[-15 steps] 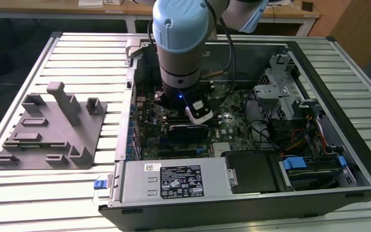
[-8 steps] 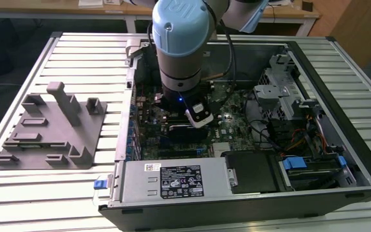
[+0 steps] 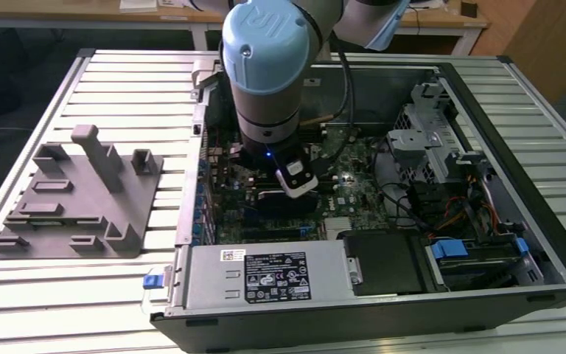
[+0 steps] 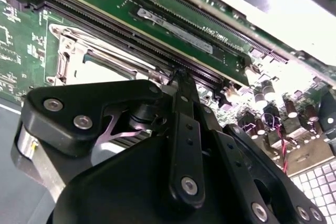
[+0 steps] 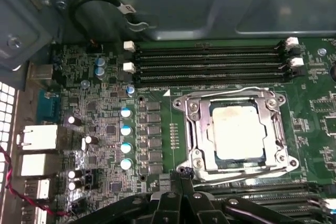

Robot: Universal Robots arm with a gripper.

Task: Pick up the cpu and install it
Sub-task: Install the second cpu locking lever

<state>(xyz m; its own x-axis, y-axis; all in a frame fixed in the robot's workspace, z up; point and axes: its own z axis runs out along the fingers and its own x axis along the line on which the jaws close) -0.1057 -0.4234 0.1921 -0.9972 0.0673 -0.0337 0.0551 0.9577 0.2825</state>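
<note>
The black linkage gripper [image 4: 181, 77] looms closest in the second wrist view, its fingers seemingly pressed together with nothing between them, though their tips are hard to make out; just beyond them in the first wrist view, the cpu [image 5: 235, 131], a flat square chip with a silvery-white top, lies seated in the metal socket frame [image 5: 197, 129] on the green motherboard [image 5: 157, 103]; farther out, black memory slots [image 5: 210, 61] run alongside; outside the open computer case [image 3: 548, 243] stands a grey plastic fixture [image 3: 77, 199].

Exterior high overview, wrist views near motherboard [image 5: 105, 124]
</note>
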